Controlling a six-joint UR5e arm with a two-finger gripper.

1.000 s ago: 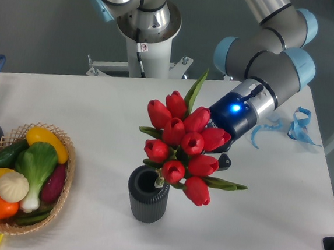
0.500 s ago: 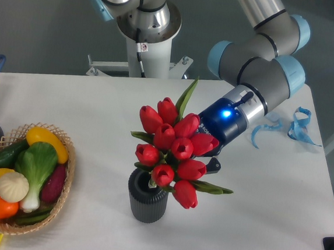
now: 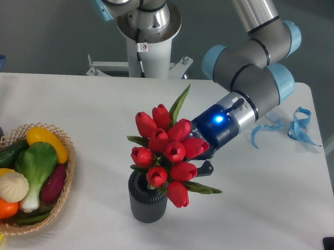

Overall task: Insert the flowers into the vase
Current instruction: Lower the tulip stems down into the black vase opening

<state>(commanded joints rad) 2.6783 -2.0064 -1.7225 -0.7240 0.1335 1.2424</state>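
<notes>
The pincer [image 3: 201, 165] is clamping the stems of the red tulip bunch [image 3: 164, 154], though the blooms are hiding most of its fingers. The bunch is leaning right, its lower buds hanging over the mouth of the dark ribbed vase [image 3: 147, 202], which is standing upright on the white surface [image 3: 253, 214]. A wicker basket [image 3: 61, 192] of toy vegetables is sitting well apart at the left, and blue ribbon scraps [image 3: 295, 127] are lying at the right.
</notes>
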